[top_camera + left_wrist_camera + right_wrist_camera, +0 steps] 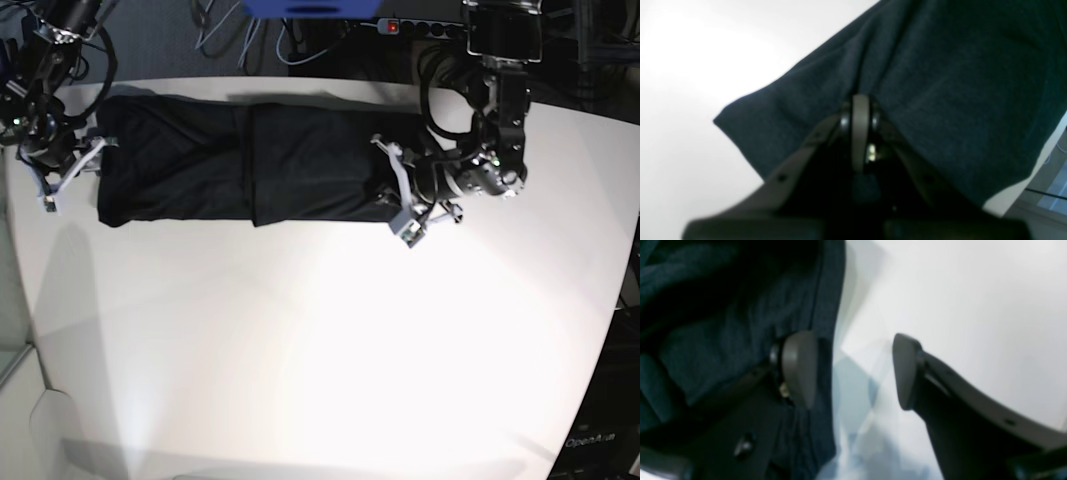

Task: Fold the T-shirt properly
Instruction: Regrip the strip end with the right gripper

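Mid-fold, by the look of it: T-shirt lying as a long black band across the far side of the white table, already narrowed lengthwise, with a crease or overlapped layer near the middle. Left end effector pinched shut on the cloth at one end of the band, a ridge of fabric drawn up between the pads. Right end effector spread wide at the opposite end, one pad hovering above the shirt's edge, the other over bare table, gripping nothing. Probably a release just made on that side, or a fresh grasp being lined up. Next move likely calls for a new hold there, then carrying one end over the other to halve the band, keeping edges aligned. No containers in view.
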Tool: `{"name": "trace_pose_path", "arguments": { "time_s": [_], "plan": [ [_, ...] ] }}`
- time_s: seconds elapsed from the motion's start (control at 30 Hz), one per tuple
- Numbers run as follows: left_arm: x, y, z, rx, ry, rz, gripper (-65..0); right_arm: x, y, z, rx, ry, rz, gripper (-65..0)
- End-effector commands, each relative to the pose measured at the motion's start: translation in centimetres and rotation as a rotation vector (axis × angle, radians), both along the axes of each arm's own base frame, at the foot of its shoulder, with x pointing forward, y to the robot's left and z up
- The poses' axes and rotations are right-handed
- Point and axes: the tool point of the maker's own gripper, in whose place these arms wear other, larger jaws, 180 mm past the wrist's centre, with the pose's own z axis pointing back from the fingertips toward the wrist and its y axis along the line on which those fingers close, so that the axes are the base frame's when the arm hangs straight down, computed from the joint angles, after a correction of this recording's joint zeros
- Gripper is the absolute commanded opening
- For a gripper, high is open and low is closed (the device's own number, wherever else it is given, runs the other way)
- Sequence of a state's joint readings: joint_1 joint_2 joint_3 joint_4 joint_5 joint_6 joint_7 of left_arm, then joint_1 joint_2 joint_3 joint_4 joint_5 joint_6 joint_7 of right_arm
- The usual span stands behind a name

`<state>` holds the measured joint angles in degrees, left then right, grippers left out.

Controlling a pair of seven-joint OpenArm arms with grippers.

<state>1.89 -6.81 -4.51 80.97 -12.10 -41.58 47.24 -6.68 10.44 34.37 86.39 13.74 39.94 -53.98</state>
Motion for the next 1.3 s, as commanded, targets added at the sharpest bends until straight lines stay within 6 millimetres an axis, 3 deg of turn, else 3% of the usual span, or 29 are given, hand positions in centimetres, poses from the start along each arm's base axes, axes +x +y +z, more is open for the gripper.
{"name": "trace_pose_path", "arguments": {
  "time_s": [0.0, 0.3, 0.63, 0.77, 0.93, 1.1, 1.27],
  "plan": [
    [-1.8, 3.1, -2.5, 0.183, 0.102, -0.002, -65.0, 0.5, 0.2, 0.4, 0.003, -0.017, 0.004, -28.3],
    [-1.9, 3.1, -2.5, 0.180, 0.103, -0.002, -65.0, 0.2, 2.0, -0.4, 0.048, -0.008, -0.001, -28.4],
    [-1.9, 3.1, -2.5, 0.179, 0.103, -0.001, -65.0, 0.0, 1.7, -0.5, 0.040, -0.001, -0.001, -29.0],
    [-1.9, 3.0, -2.5, 0.177, 0.105, -0.002, -65.0, -0.2, 1.9, -0.7, 0.044, 0.005, 0.003, -38.6],
    [-2.2, 3.0, -2.7, 0.176, 0.111, 0.000, -65.0, -1.3, 2.1, -2.9, 0.091, 0.071, -0.018, -64.0],
    [-2.6, 2.8, -2.8, 0.169, 0.113, -0.001, -65.0, -1.4, 1.1, -3.1, 0.078, 0.082, -0.017, -64.9],
    [-2.7, 2.8, -2.9, 0.167, 0.114, 0.000, -65.0, -0.7, -0.1, -1.5, 0.023, 0.053, -0.001, -65.0]
  ]
}}
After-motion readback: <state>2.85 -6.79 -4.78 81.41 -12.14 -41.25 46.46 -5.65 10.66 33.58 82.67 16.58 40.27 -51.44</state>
